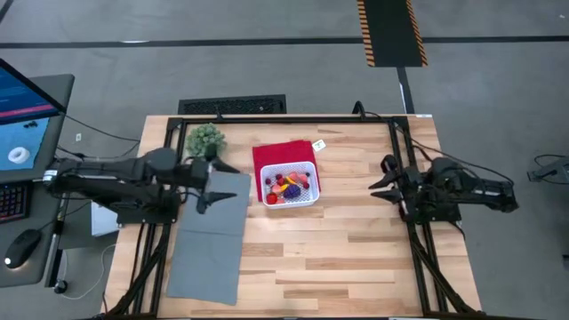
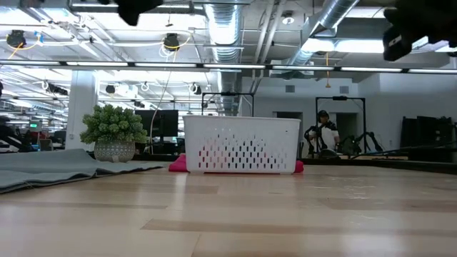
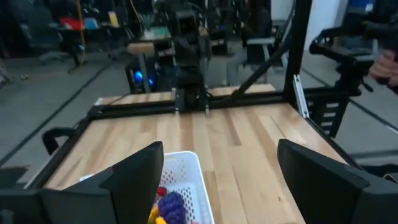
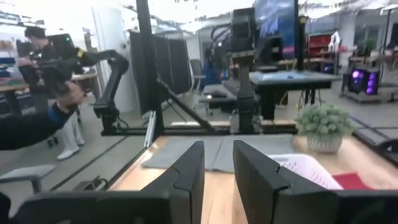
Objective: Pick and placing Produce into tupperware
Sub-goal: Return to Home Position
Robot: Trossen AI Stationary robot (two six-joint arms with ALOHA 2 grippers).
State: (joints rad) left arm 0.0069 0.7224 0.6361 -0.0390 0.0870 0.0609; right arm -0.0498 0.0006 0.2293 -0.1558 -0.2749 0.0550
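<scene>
Homing step, by the look of it: produce [image 1: 287, 187] sits in the basket [image 1: 293, 203] a little back of the worktop's centre, while the empty left gripper [image 1: 216, 184], fingers wide, and right gripper [image 1: 380, 178], fingers narrowly parted, need only fold back toward the side edges.

1. The basket [image 2: 241, 145] is white, its walls patterned with rows of small slots.
2. The toy produce [image 1: 290, 186] in it is mostly red and pink, with one purple piece and a little yellow.
3. The cloth [image 1: 277, 153] is red.
4. The mat [image 1: 212, 240] is plain grey.
5. The bushy plant [image 1: 205, 139] is green.
6. The table [image 1: 356, 249] is pale wood, striped in planks.
</scene>
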